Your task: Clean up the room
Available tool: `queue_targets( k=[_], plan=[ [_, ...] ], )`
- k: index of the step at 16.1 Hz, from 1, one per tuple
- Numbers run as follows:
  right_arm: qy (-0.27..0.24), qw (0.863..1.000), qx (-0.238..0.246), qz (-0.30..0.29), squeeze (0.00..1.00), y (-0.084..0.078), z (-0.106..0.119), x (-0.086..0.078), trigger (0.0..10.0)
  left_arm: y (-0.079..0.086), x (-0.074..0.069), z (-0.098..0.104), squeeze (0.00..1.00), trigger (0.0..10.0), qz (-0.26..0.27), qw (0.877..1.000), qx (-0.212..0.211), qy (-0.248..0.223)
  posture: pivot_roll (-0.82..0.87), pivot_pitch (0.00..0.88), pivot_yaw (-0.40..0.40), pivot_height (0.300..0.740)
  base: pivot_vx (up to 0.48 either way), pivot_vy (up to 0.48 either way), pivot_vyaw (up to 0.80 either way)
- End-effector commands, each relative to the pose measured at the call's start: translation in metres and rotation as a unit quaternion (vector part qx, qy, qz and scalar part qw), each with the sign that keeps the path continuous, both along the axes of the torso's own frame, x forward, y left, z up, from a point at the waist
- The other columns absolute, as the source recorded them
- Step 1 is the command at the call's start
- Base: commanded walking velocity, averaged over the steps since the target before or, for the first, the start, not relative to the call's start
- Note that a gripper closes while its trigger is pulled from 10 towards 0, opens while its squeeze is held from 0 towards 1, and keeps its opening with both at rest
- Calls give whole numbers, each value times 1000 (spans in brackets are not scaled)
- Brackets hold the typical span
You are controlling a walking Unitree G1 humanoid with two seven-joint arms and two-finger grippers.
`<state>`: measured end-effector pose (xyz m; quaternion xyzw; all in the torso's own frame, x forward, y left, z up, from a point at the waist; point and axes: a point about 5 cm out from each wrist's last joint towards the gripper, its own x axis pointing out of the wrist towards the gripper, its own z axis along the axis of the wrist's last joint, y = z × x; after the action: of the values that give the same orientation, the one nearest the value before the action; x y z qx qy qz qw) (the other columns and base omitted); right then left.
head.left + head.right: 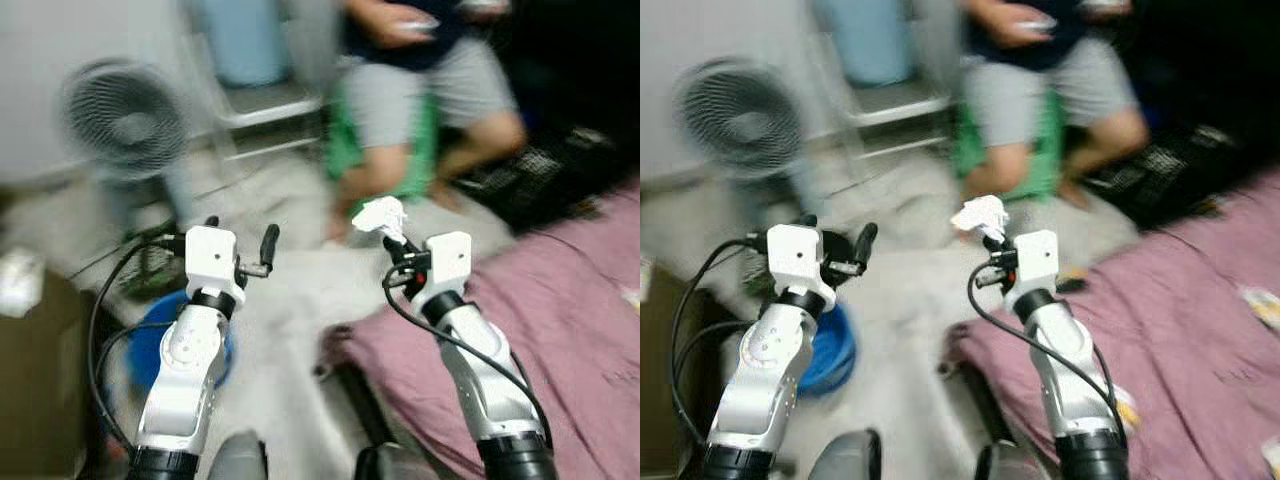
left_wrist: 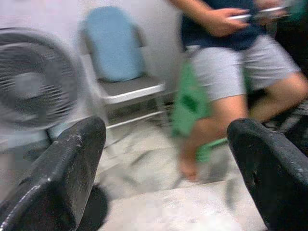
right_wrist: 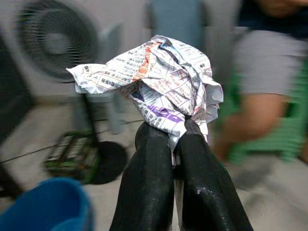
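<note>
Two silver arms reach forward from the bottom of the head views, both raised over the pale floor (image 1: 290, 330). On the right one, the right gripper (image 3: 175, 137) has its two black fingers (image 3: 149, 183) pressed together on a crumpled piece of printed paper (image 3: 159, 72), white with small text and some orange and purple marks. The paper stands up from the fingertips and is held in the air, above the floor, just beside the edge of the purple blanket (image 1: 560, 320) which covers the bed at the robot's right. The left gripper (image 1: 240, 245) is spread wide apart and holds nothing; between its fingers (image 2: 62, 173) the left wrist view looks through to the room.

Taking the blanket as landmark: to its left, below the left arm, a blue bucket (image 1: 150, 345) stands on the floor, and a cardboard box (image 1: 35, 380) is further left. Beyond the bucket stands a grey floor fan (image 1: 125, 120). Behind the blanket's far edge a person in grey shorts (image 1: 425, 85) sits on a green stool (image 1: 350, 150), with a hand (image 2: 224, 21) holding something small which is too blurred to name. Left of the person is a folding chair with a light blue back (image 2: 115, 48). All pictures are blurred.
</note>
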<state>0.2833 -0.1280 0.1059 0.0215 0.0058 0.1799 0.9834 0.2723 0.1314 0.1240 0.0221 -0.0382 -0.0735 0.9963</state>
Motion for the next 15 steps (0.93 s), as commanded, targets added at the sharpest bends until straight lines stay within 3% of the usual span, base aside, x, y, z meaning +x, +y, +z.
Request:
queue_targets(
  k=[1,9,15],
  plan=[
    [-10,1000,3,8,0,4,4,1,10000,4,-1,0,0,10000,9,1000,8,1,3,105,-6,740,0,0,800],
    [-12,1000,5,9,0,5,5,1,10000,2,-1,-1,0,10000,7,1000,6,3,3,106,-4,740,0,0,800],
    [-10,1000,5,-3,0,-1,4,1,10000,9,-12,-1,0,10000,-15,1000,1,10,-7,103,-7,740,0,0,0]
  ],
)
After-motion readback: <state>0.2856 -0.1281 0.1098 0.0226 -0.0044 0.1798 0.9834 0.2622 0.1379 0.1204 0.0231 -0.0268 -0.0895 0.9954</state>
